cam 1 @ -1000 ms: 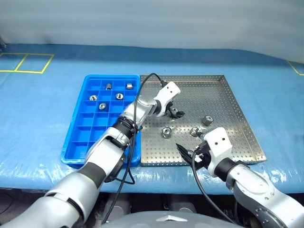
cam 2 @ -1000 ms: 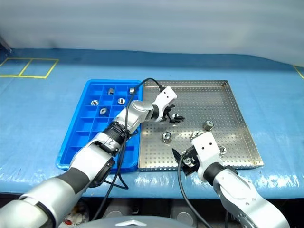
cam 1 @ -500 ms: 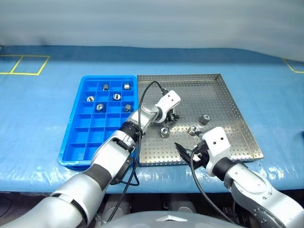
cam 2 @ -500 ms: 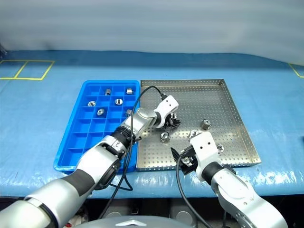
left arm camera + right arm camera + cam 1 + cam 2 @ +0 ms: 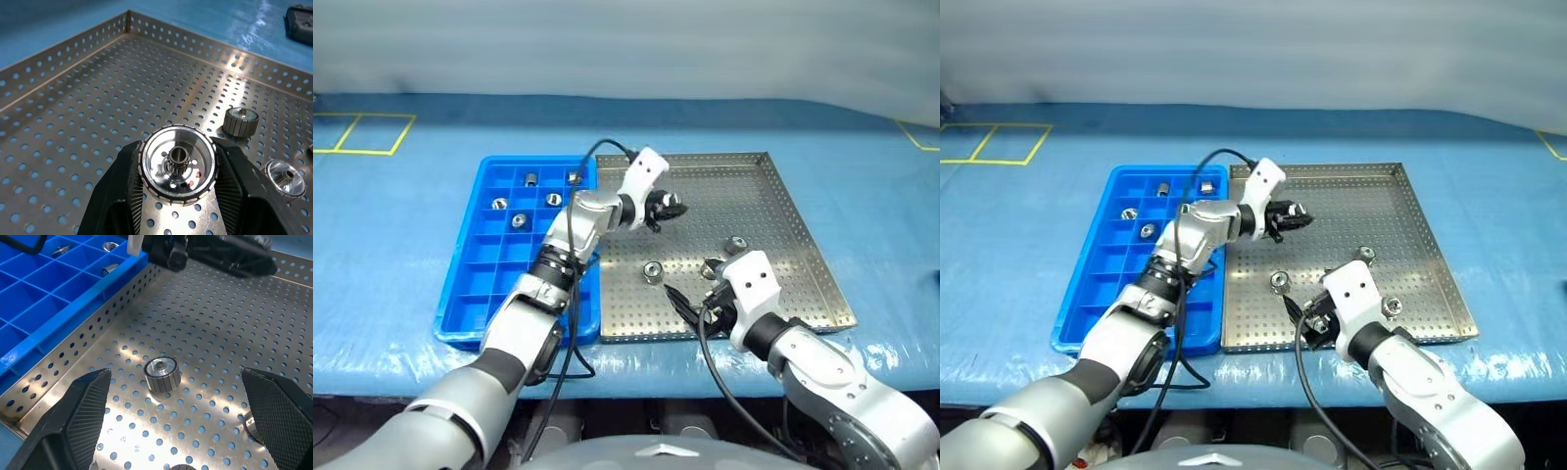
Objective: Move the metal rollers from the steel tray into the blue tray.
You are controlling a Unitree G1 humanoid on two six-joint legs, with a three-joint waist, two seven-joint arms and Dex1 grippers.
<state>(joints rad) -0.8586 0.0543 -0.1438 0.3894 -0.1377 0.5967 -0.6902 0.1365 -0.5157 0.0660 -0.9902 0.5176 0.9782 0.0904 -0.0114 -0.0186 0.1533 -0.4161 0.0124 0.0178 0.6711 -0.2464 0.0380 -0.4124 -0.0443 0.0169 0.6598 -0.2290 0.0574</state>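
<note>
Steel tray on blue sheeting, blue tray touching its left rim; our left gripper is clamped on one roller, held above the perforated floor; our right gripper gapes wide — nothing held — over another roller; six more rollers sit in blue compartments.

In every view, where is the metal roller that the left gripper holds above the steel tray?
Left eye view: the held roller is above centre, over the steel tray.
Right eye view: same place, slightly lower.
Left wrist view: low centre, clamped between the black fingers.
Right wrist view: the left gripper crosses the far edge; I cannot make out the roller in it.
Shared landmark: the steel tray's perforated floor.
</note>
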